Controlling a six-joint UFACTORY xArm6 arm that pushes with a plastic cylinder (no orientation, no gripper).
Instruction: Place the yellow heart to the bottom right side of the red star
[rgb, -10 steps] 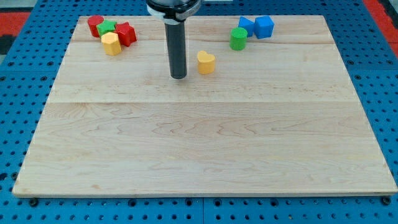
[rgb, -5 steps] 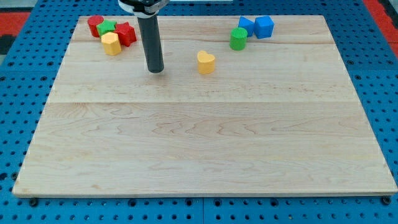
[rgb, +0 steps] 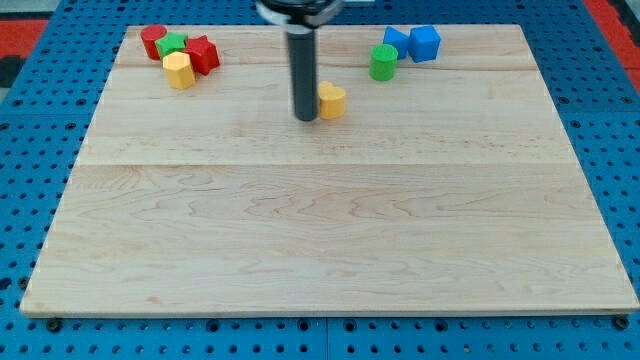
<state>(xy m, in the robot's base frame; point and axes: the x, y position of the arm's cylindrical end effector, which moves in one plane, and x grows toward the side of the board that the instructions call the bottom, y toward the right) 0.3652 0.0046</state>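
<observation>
Camera view shows my tip (rgb: 305, 117) planted just left of the yellow heart (rgb: 332, 100), touching it or nearly so, with nothing gripped since it is only a bare rod. That's the wrong flank: the red star (rgb: 203, 53) sits well off to the far left, beside the yellow hexagonal block (rgb: 179, 70). I judge the tip must get round to the heart's right side before shoving it leftward

A straight, smooth, dark grey-black rod, cylindrical and unmarked, runs up from my tip (rgb: 305, 118) into a wider black collar with a pale rim.
</observation>
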